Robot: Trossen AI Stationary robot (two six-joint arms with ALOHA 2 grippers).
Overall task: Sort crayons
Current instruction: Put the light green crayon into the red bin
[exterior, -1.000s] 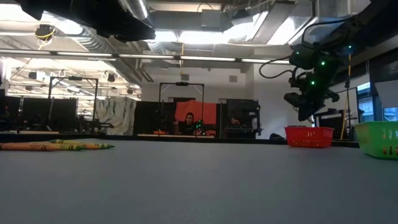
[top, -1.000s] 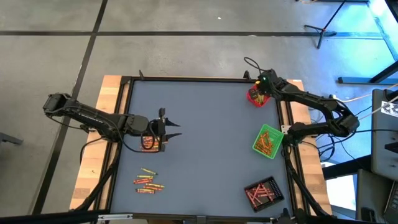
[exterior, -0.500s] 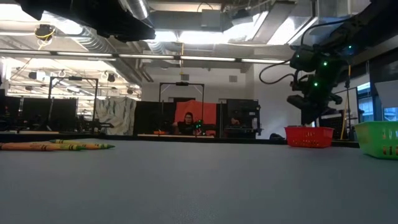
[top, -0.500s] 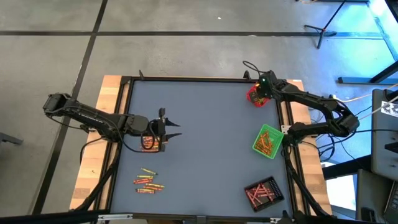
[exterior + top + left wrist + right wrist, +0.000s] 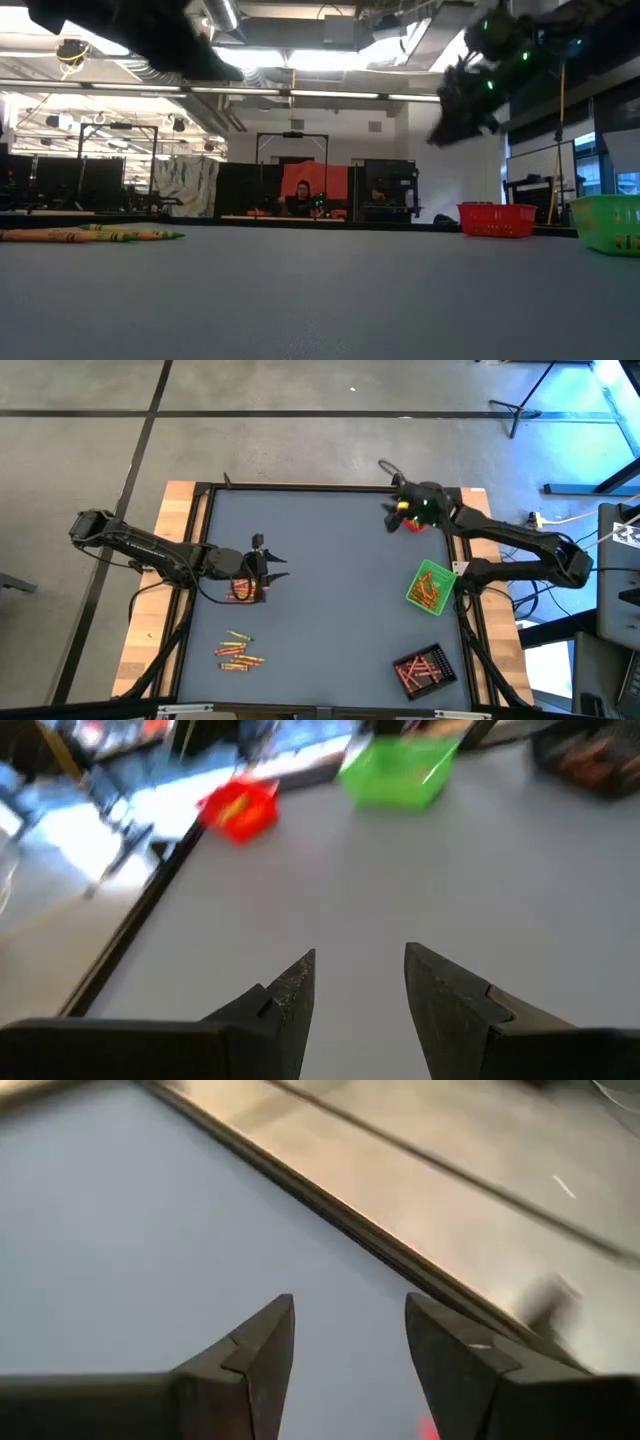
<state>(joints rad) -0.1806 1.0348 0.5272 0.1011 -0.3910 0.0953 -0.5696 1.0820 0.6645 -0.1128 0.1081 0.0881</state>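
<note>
Several loose crayons [image 5: 238, 652] lie in a small heap on the grey table near its front left; the low view shows them lying flat [image 5: 90, 235]. More crayons lie in the green tray [image 5: 431, 586] and the black tray [image 5: 423, 670]. My right gripper [image 5: 390, 515] hangs open above the table just left of the red tray [image 5: 414, 524], nothing between its fingers [image 5: 262, 1342]. Over the table's left part, my left gripper [image 5: 272, 560] stands open and empty, clear of the surface, pointing toward the trays [image 5: 358, 982].
The three trays stand along the table's right side: red at the far corner [image 5: 238, 808], green in the middle [image 5: 398, 770], black nearest the front. A dark raised frame [image 5: 300, 487] rims the table. The wide grey middle [image 5: 330, 590] lies bare between the arms.
My right gripper has risen from above the red tray and swung toward the table's left, tipping up from pointing steeply down to a flatter slant. The crayons and trays have not moved.
</note>
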